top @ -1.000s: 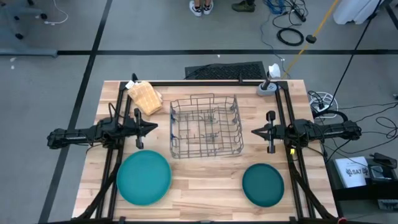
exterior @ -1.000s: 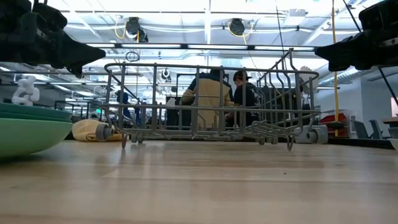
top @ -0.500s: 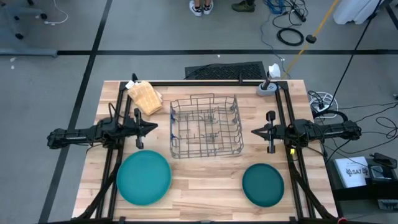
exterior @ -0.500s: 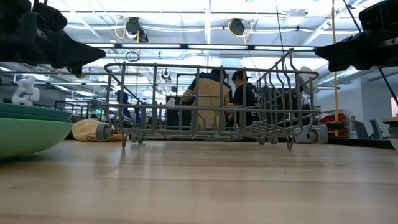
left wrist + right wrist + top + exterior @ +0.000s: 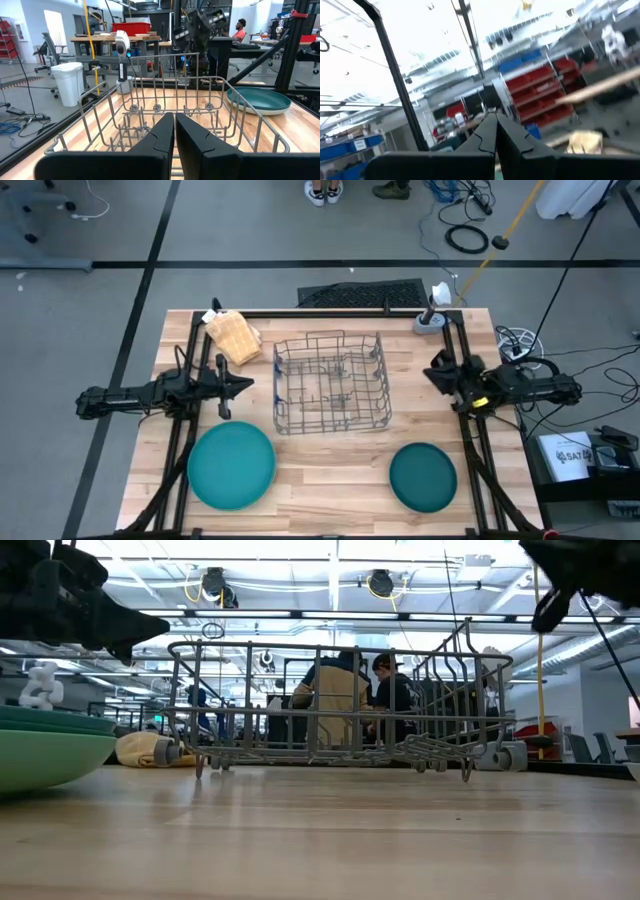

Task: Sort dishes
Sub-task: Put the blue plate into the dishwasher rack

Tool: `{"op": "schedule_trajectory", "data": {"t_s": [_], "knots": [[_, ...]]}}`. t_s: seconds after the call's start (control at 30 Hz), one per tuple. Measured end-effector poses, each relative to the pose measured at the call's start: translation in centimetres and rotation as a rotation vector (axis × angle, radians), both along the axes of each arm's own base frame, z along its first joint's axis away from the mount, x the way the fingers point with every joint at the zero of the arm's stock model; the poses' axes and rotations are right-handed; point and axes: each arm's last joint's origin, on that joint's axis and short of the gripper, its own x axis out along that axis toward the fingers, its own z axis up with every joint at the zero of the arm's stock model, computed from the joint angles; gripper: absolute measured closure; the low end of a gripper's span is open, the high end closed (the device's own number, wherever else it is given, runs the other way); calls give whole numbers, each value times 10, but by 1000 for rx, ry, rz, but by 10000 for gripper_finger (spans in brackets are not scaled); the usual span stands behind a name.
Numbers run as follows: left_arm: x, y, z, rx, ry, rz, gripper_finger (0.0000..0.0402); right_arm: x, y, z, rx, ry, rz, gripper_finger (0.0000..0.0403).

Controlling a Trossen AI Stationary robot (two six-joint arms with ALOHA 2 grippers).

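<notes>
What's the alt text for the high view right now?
An empty grey wire rack sits mid-table between two shut pincers, left and right. A large teal plate and a smaller dark green plate lie near the front edge.

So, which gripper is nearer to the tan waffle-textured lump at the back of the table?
The left gripper. It is shut and sits just in front of the lump, on the same side of the wire rack. The right gripper, also shut, is beyond the rack on the opposite side.

Two dark, slim, jointed arms; right arm (image 5: 530, 388) with yellow marking; black wedge-shaped fingers (image 5: 192, 142).
</notes>
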Motion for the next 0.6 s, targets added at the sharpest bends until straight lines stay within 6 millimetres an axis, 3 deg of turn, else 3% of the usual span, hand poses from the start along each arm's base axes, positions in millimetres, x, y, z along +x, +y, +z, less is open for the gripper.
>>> {"op": "schedule_trajectory", "data": {"t_s": [0.33,0.6], "knots": [[0,0,0,0,0,0,372,-24,-3,53,-125,-141,-97,403],[-1,2,8,24,-75,74,372,-34,-4,74,-150,-97,-104,403]]}}
